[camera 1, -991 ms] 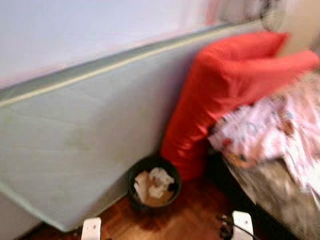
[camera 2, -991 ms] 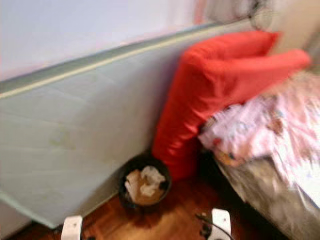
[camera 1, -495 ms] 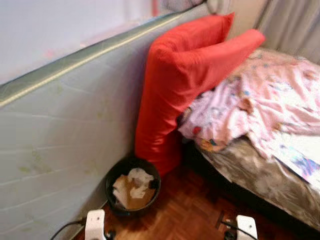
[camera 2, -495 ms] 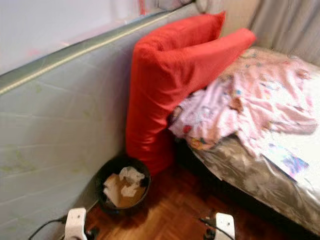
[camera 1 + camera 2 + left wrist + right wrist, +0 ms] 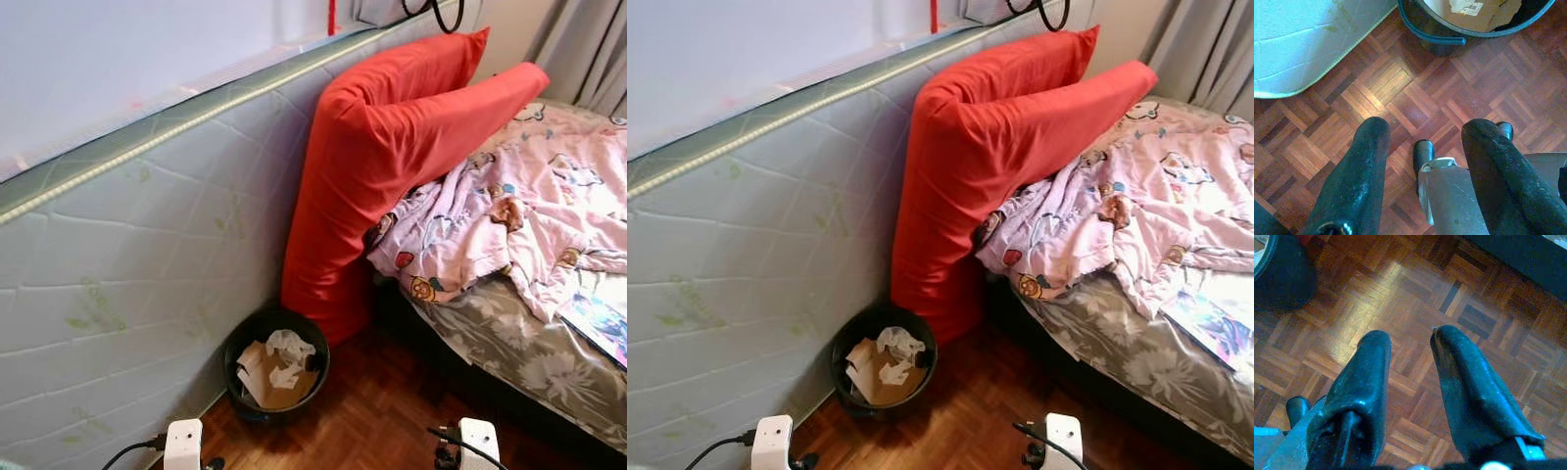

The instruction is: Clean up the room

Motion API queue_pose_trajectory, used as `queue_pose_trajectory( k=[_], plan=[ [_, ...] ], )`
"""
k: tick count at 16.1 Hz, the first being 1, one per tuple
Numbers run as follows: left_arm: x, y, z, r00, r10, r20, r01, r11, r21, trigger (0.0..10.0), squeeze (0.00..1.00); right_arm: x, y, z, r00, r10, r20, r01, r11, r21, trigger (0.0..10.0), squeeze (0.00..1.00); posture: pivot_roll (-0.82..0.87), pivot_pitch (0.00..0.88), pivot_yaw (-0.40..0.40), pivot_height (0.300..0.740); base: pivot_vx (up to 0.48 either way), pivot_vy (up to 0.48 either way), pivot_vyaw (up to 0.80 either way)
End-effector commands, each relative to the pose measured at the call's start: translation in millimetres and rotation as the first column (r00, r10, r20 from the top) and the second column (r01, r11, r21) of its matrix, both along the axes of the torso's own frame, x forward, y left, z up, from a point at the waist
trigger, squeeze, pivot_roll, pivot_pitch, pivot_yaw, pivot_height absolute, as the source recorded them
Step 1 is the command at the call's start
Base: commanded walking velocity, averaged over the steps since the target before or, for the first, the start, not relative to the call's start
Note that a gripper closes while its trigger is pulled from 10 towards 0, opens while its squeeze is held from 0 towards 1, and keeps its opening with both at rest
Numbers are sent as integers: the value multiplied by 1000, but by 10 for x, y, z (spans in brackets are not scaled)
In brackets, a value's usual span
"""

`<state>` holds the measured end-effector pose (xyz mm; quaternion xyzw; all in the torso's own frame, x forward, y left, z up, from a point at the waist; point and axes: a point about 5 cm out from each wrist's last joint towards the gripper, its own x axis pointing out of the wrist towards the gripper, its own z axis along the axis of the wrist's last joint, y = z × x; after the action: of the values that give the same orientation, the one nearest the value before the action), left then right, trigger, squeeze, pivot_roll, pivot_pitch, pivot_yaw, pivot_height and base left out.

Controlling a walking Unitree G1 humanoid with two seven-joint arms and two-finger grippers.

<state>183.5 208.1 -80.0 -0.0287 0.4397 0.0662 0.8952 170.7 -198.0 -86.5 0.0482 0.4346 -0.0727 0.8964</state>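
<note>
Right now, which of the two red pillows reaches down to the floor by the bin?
The front long red pillow: it bends off the bed down to the parquet floor beside the black bin. The rear red pillow stays up against the leaning mattress.

A red pillow (image 5: 392,157) is leaning by a pale quilted mattress (image 5: 127,284); a pink cartoon-print blanket (image 5: 529,215) is covering grey floral sheets (image 5: 519,352); a black bin (image 5: 276,364) is sitting on reddish-brown parquet (image 5: 382,421).
</note>
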Motion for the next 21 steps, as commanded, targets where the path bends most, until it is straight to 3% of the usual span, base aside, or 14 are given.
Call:
queue_pose_trajectory(
  k=[1,15,21],
  plan=[
    [-1246,600,-204,976,100,-192,-89,994,63,10000,0,-354,-369,-79,983,-140,-119,149,986,74,10000,0,36,0,24,740,0,0,0],
    [-1245,599,-204,976,99,-192,-89,994,62,10000,0,-351,-371,-78,984,-131,-119,140,988,69,10000,0,36,0,24,740,0,0,0],
    [-1201,633,-183,981,80,-179,-70,995,64,10000,0,-297,-315,-66,982,-171,-77,180,975,131,10000,0,50,0,35,740,0,0,0]
  ],
)
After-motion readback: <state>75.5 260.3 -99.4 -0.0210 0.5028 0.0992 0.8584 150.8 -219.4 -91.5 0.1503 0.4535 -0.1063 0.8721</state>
